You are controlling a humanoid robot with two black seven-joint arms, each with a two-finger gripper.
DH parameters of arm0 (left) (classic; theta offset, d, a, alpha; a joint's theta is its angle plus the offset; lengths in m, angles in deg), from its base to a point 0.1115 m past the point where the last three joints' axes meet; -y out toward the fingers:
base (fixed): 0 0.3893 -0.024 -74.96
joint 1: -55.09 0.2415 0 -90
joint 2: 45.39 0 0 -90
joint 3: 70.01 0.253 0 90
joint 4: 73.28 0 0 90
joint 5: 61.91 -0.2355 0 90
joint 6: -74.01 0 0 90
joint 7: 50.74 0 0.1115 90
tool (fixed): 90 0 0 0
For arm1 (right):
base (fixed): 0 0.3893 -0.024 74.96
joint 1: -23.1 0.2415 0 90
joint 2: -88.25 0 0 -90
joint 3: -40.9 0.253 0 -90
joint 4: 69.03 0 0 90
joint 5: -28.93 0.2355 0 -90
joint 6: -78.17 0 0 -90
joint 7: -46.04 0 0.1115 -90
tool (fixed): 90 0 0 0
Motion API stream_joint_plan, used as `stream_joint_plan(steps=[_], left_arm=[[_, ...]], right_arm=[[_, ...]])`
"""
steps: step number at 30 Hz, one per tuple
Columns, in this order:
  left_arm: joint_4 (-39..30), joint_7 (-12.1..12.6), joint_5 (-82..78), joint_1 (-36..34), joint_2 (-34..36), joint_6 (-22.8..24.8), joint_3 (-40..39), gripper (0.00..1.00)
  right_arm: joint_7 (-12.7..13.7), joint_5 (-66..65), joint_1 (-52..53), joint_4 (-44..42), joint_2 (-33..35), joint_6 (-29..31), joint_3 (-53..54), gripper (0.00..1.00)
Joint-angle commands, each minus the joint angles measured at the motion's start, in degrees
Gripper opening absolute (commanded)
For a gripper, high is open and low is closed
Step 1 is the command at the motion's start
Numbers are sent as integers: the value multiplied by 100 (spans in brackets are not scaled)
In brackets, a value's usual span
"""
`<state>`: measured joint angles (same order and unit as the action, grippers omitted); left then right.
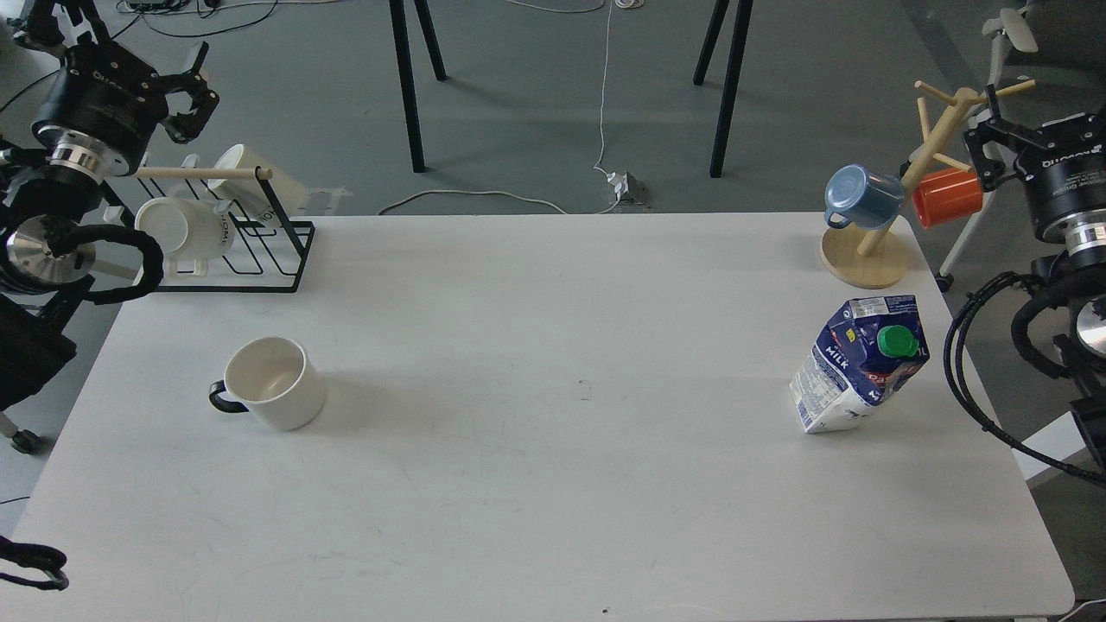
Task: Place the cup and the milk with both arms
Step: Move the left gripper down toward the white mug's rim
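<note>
The cup [275, 384] is a white mug with a black handle on its left. It stands upright on the white table [553, 484], left of the middle. The milk [860, 363], a blue and white carton with a green cap, stands near the table's right edge. My left gripper [197, 91] hangs open above the far left corner, well behind the cup, with nothing between its fingers. At the far right my right gripper [985, 138] is off the table's edge, open and empty, behind the milk and close to an orange cup.
A black wire rack [259, 259] with two cream mugs [186, 233] sits at the back left corner under my left gripper. A wooden mug tree [868, 259] holding a blue cup [860, 197] and an orange cup [948, 197] stands at the back right.
</note>
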<state>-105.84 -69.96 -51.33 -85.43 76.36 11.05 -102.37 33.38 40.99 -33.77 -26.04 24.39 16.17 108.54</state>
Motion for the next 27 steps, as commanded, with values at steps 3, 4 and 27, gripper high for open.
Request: stream_joint_plan(steps=[3, 4, 27], left_arm=[[12, 50, 5, 6, -38, -312, -7, 99], [4, 50, 5, 6, -55, -339, -7, 99], [-2167, -627, -4929, 1377, 1702, -400, 397, 97]], right_arm=[[-17, -2, 36, 59, 5, 0, 4, 99], [-17, -2, 36, 59, 5, 0, 4, 99], [-70, -2, 9, 296, 5, 0, 22, 99]])
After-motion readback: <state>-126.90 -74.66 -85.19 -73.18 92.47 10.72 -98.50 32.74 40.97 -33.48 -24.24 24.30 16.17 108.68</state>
